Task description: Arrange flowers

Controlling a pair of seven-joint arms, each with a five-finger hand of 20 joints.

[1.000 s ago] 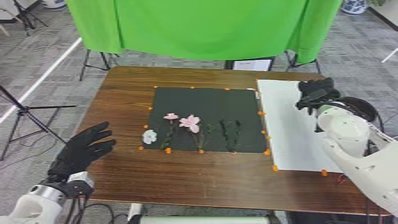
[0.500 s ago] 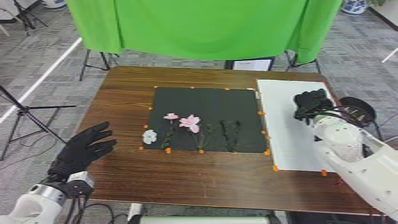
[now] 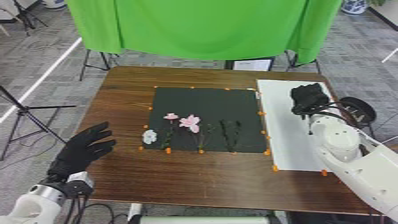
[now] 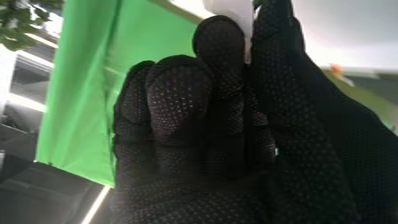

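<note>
Leftward a bit vs. earlier, R hand [image 3: 308, 97] pinches a white item [image 4: 233, 9] over the white sheet [image 3: 282, 125], prob. to avoid crushing it.

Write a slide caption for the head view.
Flower arranging: pink flowers on a dark mat, a white bloom at its edge, the right hand over a white sheet.

White, rounded arms [image 3: 360, 167] have dark wrist parts [image 3: 77, 187] and robot hands [image 3: 78, 154] gloved in black.
</note>
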